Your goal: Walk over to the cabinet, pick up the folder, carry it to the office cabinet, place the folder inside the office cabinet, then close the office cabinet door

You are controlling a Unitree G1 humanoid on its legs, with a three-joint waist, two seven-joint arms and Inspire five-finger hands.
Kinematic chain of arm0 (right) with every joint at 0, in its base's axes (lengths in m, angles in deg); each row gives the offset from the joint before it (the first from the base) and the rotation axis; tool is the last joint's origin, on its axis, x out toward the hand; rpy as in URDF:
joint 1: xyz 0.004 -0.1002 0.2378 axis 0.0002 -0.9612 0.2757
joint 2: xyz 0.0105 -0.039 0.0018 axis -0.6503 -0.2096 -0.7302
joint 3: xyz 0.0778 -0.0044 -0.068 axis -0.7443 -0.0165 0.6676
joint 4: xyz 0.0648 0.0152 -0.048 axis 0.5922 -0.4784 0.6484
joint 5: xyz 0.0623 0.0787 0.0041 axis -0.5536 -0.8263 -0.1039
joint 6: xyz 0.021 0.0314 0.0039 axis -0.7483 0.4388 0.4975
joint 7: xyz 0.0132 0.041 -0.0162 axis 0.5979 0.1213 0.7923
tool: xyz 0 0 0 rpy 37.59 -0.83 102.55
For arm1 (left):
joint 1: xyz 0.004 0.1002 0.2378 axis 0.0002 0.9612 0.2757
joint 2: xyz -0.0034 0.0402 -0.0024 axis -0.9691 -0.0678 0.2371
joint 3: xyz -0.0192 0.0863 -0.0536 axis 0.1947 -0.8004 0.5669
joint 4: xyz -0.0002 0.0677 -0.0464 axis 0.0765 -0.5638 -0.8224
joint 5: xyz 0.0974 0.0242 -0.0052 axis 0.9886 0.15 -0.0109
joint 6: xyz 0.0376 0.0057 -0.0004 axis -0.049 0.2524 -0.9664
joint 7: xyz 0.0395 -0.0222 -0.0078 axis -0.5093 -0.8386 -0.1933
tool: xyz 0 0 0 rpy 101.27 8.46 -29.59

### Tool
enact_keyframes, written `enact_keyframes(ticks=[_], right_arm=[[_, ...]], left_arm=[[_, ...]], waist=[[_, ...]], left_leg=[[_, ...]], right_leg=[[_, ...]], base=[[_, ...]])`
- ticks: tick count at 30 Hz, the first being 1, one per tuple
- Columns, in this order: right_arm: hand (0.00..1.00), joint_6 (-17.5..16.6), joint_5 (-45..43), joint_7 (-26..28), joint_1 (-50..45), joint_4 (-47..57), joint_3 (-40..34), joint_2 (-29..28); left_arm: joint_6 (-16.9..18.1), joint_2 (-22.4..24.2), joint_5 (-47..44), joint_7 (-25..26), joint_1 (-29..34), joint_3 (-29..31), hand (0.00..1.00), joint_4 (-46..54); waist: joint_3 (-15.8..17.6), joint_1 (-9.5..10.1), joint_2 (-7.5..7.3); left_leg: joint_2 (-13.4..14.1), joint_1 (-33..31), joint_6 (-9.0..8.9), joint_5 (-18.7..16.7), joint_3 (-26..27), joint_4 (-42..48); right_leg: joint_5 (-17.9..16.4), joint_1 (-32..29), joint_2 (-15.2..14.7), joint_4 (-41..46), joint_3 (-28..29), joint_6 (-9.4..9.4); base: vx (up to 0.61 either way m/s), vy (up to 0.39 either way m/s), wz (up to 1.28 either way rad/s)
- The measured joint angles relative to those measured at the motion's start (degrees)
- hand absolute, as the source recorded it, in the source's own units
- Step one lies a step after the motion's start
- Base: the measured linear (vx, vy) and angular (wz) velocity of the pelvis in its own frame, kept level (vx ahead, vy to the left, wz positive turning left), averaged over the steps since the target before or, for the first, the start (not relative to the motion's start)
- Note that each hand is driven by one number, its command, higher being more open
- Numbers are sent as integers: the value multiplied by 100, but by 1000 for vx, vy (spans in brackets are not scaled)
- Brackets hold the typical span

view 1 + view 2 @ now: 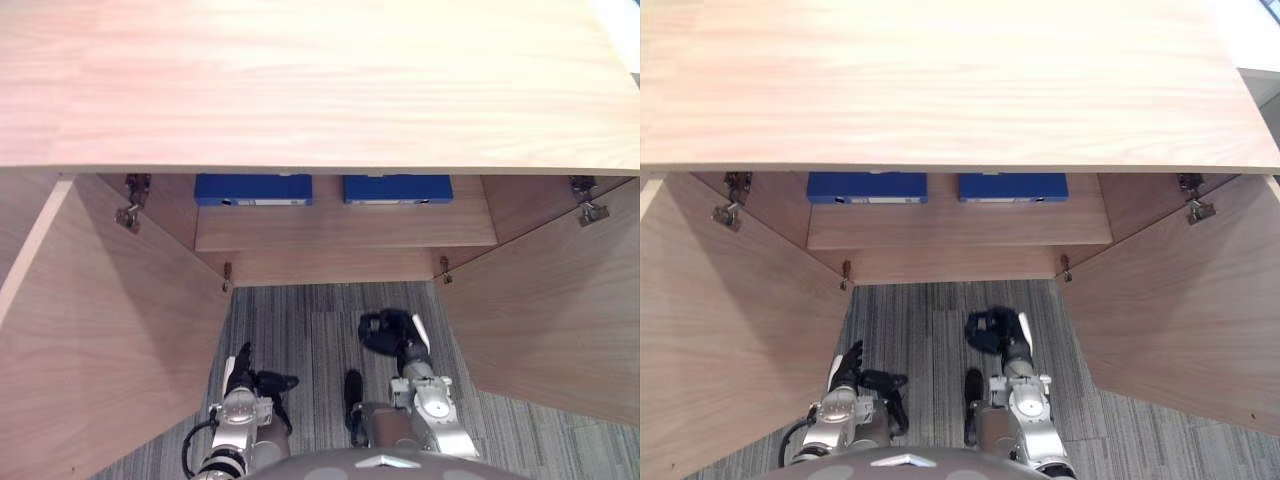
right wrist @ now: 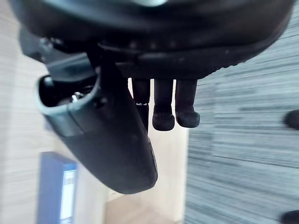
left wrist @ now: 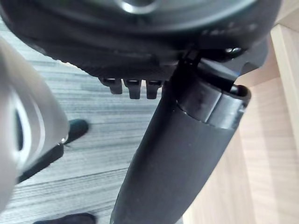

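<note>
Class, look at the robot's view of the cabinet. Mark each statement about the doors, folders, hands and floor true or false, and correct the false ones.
1. The cabinet's left door and right door both stand open. True.
2. Two blue folders, the left folder and the right folder, lie on the shelf inside. True.
3. The two folders touch each other. False: a gap of bare cabinet shows between them.
4. The right hand grips a folder. False: it holds nothing and hangs low in front of the cabinet.
5. The floor is bare wood. False: it is grey striped carpet.
6. The left hand is empty, near the left door. True.
</note>
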Motion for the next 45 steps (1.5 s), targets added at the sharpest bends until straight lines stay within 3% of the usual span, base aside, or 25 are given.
enact_keyframes(ticks=[5, 10, 18, 28, 32, 35, 40, 45], right_arm=[[100, 89, 198, -64, 30, -842, -229, 86], [100, 129, 190, -309, 90, -1572, -721, 138], [100, 224, -124, -501, 124, -1940, -1381, 129], [100, 269, -562, -533, 122, -1985, -1993, -62], [100, 236, -906, -548, 12, -1923, -2420, -93], [100, 154, -1257, -583, -294, -1638, -2713, -123], [100, -51, -2307, -651, -711, -884, -3483, -231], [100, -198, -2595, -776, -910, 99, -3979, -256]], left_arm=[[-76, -66, 133, 50, 90, 75, 100, -290], [-89, -65, 212, 46, 118, 121, 100, -495], [-100, -131, 208, 35, 203, 112, 100, -626], [-118, -302, 211, 7, 219, -144, 100, -771], [-159, -305, 214, -26, 223, -275, 100, -860], [-189, -302, 283, -41, 216, -300, 100, -877], [-215, -287, 331, -43, 272, -281, 100, -953], [-209, -96, 442, -51, 274, -277, 100, -933]], waist=[[-243, -24, 71], [-407, -49, 52], [-551, -85, 15], [-627, -155, -18], [-643, -324, -5], [-658, -360, -14], [-714, -601, -43], [-743, -681, -21]], left_leg=[[-162, 512, -50, 249, 82, -625], [-321, 801, -32, 484, 45, -1079], [-754, 1146, 75, 882, -128, -1967], [-898, 1414, 171, 771, 183, -1972], [-874, 1546, 131, 670, 500, -1970], [-841, 1654, 77, 560, 776, -1913], [-732, 1815, 7, 224, 1395, -1575], [-665, 1900, -77, -4, 1822, -1434]], right_leg=[[233, 292, 27, -346, 208, -35], [403, 482, -7, -598, 246, -46], [567, 516, -174, -821, 271, 94], [646, 677, -247, -925, 618, 174], [655, 657, -173, -919, 939, 175], [659, 631, -101, -901, 1217, 172], [672, 569, 50, -797, 1833, 165], [669, 445, 155, -686, 2226, 167]], base=[[-12, -7, -21], [-97, -8, -5], [-125, 48, 1], [0, 29, -18], [-5, -14, -41], [-2, -23, -51], [24, -25, -65], [2, -24, -49]])
